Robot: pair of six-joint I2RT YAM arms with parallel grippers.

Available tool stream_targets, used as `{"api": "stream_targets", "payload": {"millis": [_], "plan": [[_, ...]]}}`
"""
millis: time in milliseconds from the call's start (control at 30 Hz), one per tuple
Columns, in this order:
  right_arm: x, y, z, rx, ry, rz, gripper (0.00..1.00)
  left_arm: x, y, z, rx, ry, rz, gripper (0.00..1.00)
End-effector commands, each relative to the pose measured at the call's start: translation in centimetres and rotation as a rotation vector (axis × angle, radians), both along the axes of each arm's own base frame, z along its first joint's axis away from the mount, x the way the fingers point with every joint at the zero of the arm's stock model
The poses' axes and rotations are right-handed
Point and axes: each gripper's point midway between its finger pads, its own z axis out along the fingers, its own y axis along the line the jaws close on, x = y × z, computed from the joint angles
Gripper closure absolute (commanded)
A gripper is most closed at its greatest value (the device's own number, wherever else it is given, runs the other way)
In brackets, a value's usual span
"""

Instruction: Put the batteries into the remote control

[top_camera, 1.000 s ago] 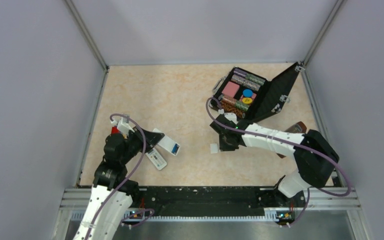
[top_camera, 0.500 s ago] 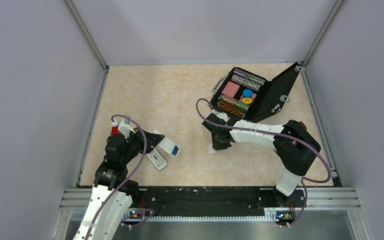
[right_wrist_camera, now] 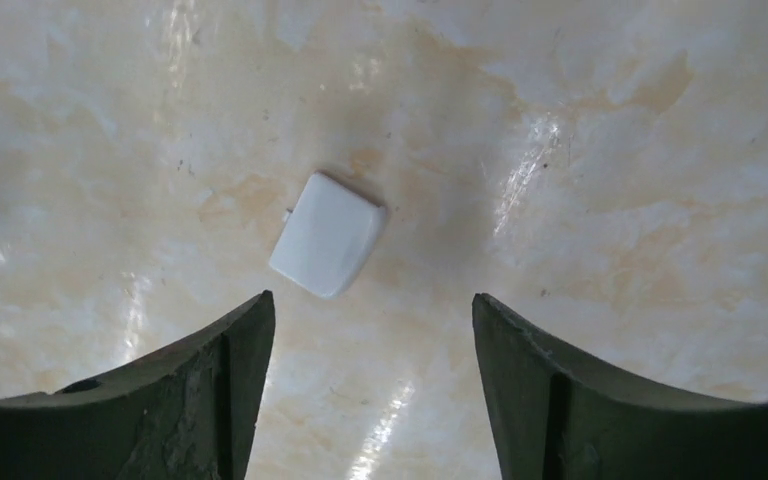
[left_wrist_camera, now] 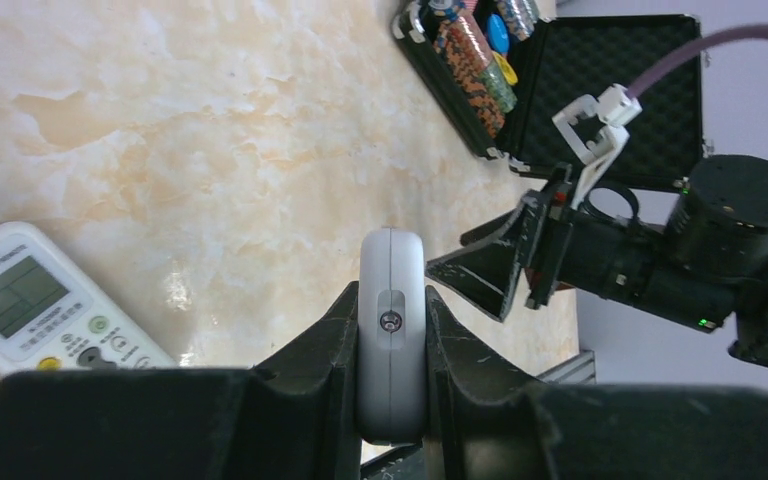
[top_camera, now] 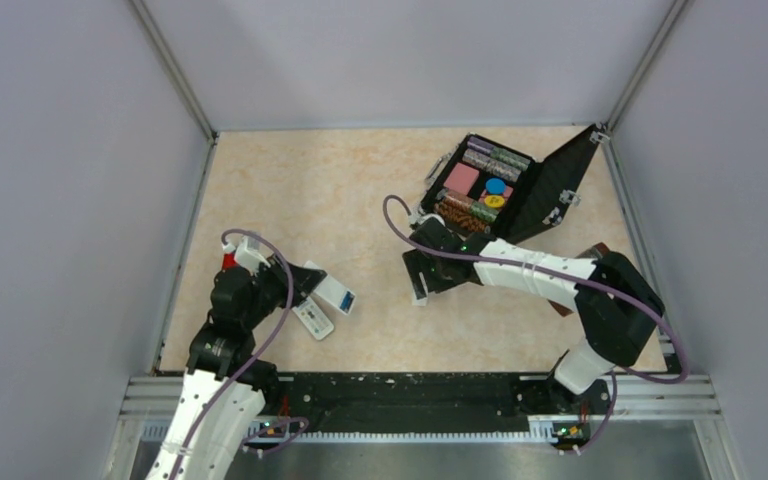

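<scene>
My left gripper (left_wrist_camera: 392, 292) is shut on the slim white remote control (left_wrist_camera: 392, 258), which stands edge-on between the fingers. From above, the remote control (top_camera: 328, 289) sticks out of the left gripper (top_camera: 305, 280) to the right, and blue batteries (top_camera: 348, 298) show at its far end. My right gripper (right_wrist_camera: 370, 300) hangs open over the table with nothing between its fingers. Just beyond its fingertips lies a small white cover piece (right_wrist_camera: 327, 235), flat on the marble. In the top view that right gripper (top_camera: 423, 275) sits mid-table, above the cover piece (top_camera: 420, 297).
A second white remote with a small display (top_camera: 312, 320) lies just right of the left arm. An open black case (top_camera: 550, 195) holding chip stacks stands at the back right. Grey walls enclose the table on three sides.
The right arm has shifted only slightly and its gripper has gone from shut to open over the white cover piece. The left gripper keeps its hold on the remote.
</scene>
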Motion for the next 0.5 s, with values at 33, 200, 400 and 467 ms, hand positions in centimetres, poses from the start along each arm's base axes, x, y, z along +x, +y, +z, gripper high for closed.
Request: {"api": "stream_targets", "payload": {"millis": [33,200,400,467], "plan": [[0.6,1.4,2.7,-0.033,-0.094,0.372,0.22,0.9,2.5,2.6,0.085,-0.074,0.125,1.00],[0.3,1.3,1.7,-0.138,-0.069,0.675,0.22,1.0,4.8,2.8,0.156,-0.048,0.243,1.00],[0.0,1.6,0.8,-0.167,-0.113,0.952,0.24,1.0,5.0,2.7,0.166,-0.029,0.249,1.00],[0.2,1.8,0.6,-0.173,-0.130,0.989,0.24,1.1,5.0,2.6,0.168,-0.026,0.254,1.00]]}}
